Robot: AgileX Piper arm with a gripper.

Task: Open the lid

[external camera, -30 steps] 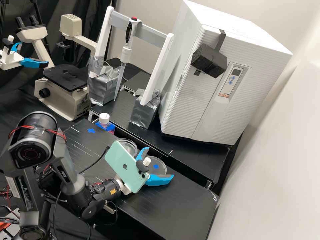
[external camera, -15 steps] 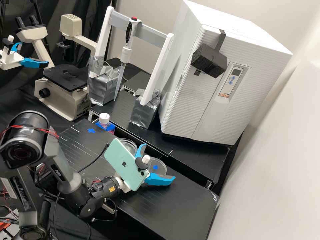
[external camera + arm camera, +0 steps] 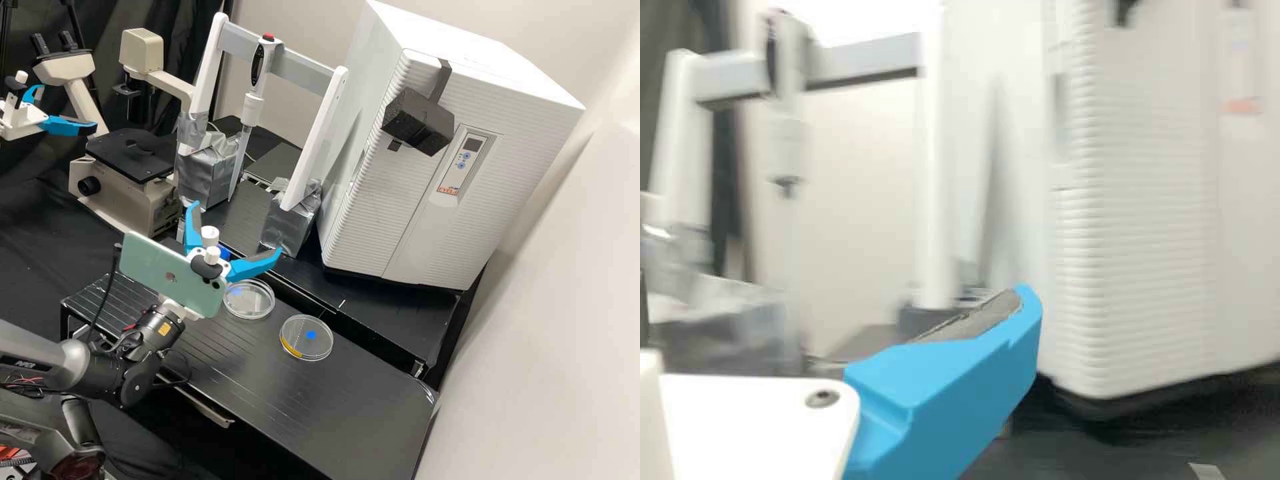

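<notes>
I have my hand (image 3: 237, 229) spread wide, near the white bottle cap (image 3: 209, 233). Two clear round items lie apart on the black counter (image 3: 360, 407): the plain dish (image 3: 252, 303) nearer my hand, the yellow-edged dish (image 3: 319, 343) farther off, both lying flat.

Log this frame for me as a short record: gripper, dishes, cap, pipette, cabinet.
gripper: open, holding nothing, raised over the bench
dishes: two, round and clear, apart on the bench
dish nearer gripper: flat
other dish: flat, yellow strip at rim
dish lids: on or off, cannot tell
cap: white, beyond gripper
pipette: upright on white stand
cabinet: white, closed
</notes>
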